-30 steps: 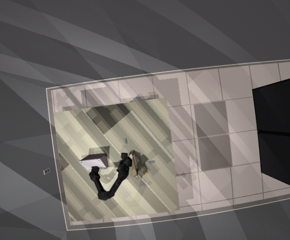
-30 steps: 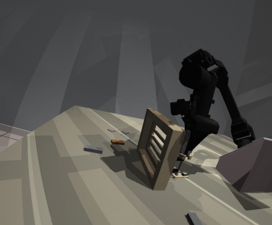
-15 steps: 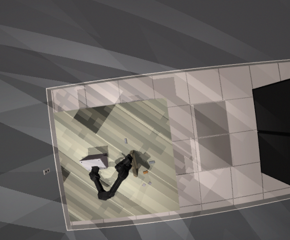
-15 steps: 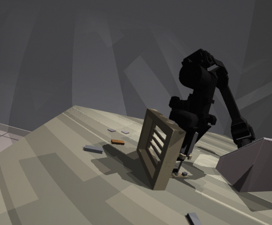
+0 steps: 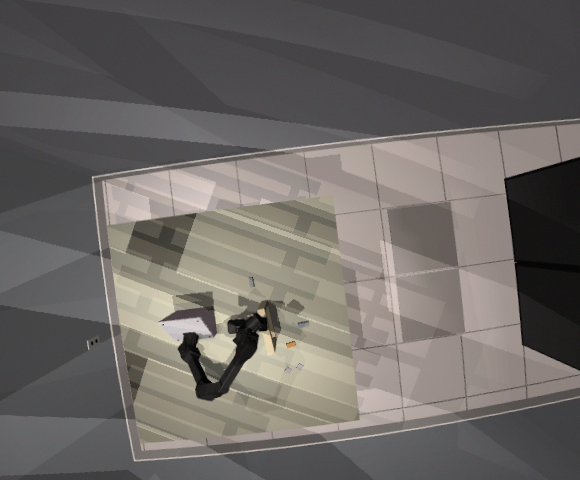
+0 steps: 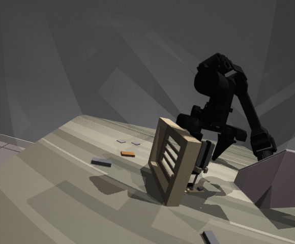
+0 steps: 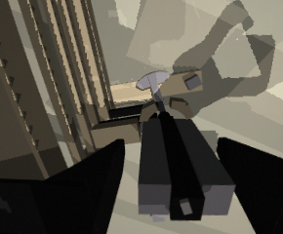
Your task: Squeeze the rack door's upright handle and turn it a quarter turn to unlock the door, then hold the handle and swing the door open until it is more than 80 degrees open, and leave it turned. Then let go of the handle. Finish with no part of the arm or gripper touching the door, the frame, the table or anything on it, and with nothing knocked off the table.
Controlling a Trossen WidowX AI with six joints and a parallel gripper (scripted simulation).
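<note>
From the top, the rack [image 5: 269, 343] [image 6: 184, 170] [image 7: 15, 107] is on the table [image 5: 228, 248] [image 6: 63, 205] [image 7: 156, 29], under the bent black arm [image 5: 241, 356] [image 6: 221, 104]. Its long side runs up and down the view, a bit slanted. An orange block [image 5: 291, 344] [image 6: 127, 153] and a grey block [image 5: 302, 323] [image 6: 101, 161] lie to its right.

From outside, the wood rack stands up, with its bars showing toward the left. The handle [image 6: 206, 153] [image 7: 153, 166] is just beside it, on the arm's side. It is long and grey with a black middle, and stands up with a small lean. A thin rod [image 6: 195, 181] goes down below it to a little board [image 6: 196, 190] [image 7: 181, 84].

From the wrist, the gripper [image 6: 205, 149] [image 7: 170, 144] is open, one finger on each side of the handle, with gaps, so it is not squeezing it. The handle's long way runs from its near end to the round grey piece [image 7: 152, 79] past its far end. The rack is at the left.
</note>
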